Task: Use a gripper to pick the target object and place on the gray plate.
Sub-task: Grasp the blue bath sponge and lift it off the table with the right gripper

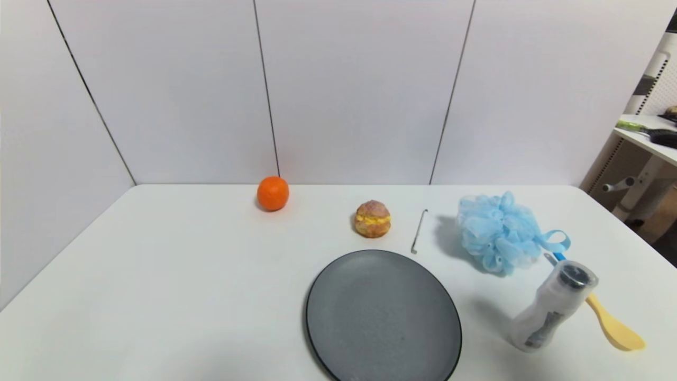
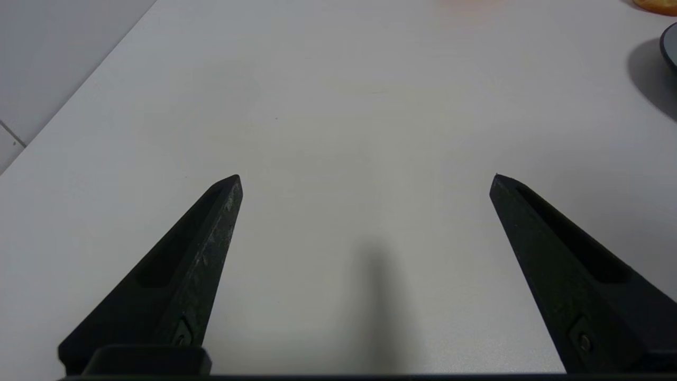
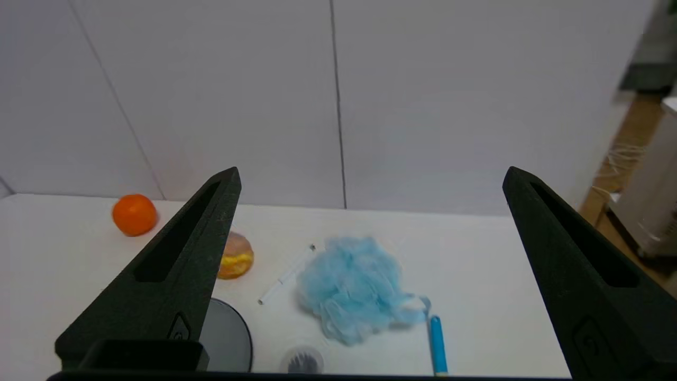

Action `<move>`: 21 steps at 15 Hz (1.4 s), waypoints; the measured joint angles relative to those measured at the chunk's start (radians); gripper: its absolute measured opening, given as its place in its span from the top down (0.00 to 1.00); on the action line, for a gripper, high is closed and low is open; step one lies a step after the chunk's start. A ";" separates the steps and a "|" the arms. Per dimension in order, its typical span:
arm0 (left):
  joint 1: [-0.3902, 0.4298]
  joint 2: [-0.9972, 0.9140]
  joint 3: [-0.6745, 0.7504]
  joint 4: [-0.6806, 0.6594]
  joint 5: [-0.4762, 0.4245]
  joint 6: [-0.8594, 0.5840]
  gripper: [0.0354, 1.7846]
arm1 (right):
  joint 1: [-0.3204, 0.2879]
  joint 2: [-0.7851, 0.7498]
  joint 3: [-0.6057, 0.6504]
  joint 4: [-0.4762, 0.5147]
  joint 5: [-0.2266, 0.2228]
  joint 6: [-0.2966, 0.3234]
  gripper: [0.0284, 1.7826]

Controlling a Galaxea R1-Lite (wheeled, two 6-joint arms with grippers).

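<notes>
Plate (image 1: pixel 383 317) sat nearest you, front-center on the table (image 1: pixel 158 275). Pouf (image 1: pixel 497 233) lay behind and right of it, well clear of the rim, ribbon loop trailing toward a clear bottle (image 1: pixel 552 307) and a yellow spatula (image 1: pixel 616 328). Cream puff (image 1: pixel 372 218) was just behind the plate, a thin metal rod (image 1: pixel 419 230) between it and the pouf, and an orange (image 1: pixel 273 193) sat at the back wall. Right gripper (image 3: pixel 370 177) hung above the table, aimed at the pouf (image 3: pixel 354 288), jaws spread wide, nothing held. Left gripper (image 2: pixel 367 180) hovered over bare table left of the plate (image 2: pixel 669 45), also wide open and empty.
</notes>
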 joint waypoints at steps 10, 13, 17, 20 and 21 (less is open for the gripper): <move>0.000 0.000 0.000 0.000 0.000 0.000 0.06 | 0.055 0.699 -0.784 0.551 0.137 -0.081 0.04; 0.000 0.000 0.000 0.000 0.000 0.000 0.06 | 0.060 0.831 -0.841 0.755 0.107 -0.151 0.04; 0.000 0.000 0.000 0.000 0.000 0.000 0.06 | 0.080 0.931 -0.816 0.916 -0.066 -0.216 0.04; 0.000 0.000 0.000 0.000 -0.001 0.000 0.06 | 0.107 0.979 -0.751 0.922 -0.148 -0.219 0.04; 0.000 0.000 0.000 0.000 -0.001 0.000 0.06 | 0.116 0.993 -0.738 0.921 -0.150 -0.220 0.04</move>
